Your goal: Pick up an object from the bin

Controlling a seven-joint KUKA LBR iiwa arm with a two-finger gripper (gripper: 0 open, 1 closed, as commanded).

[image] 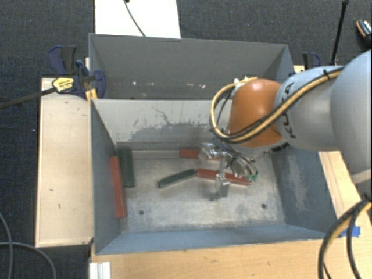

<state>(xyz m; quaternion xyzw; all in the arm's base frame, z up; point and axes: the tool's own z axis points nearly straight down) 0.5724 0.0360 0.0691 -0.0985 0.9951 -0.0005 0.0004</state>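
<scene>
My gripper (221, 186) hangs low over the middle right of the bin floor, its fingers pointing down at a flat red stick (208, 174) that lies across under it. The stick's right end runs on under the gripper body. Just left of it a dark green stick (176, 178) lies at a slant on the floor. A short red piece (188, 153) rests near the back wall, a little up and left of the gripper.
Along the left wall lie a long red stick (118, 186) and a dark green block (125, 167) side by side. The arm with its orange cover and cables reaches in from the right over the bin's right half.
</scene>
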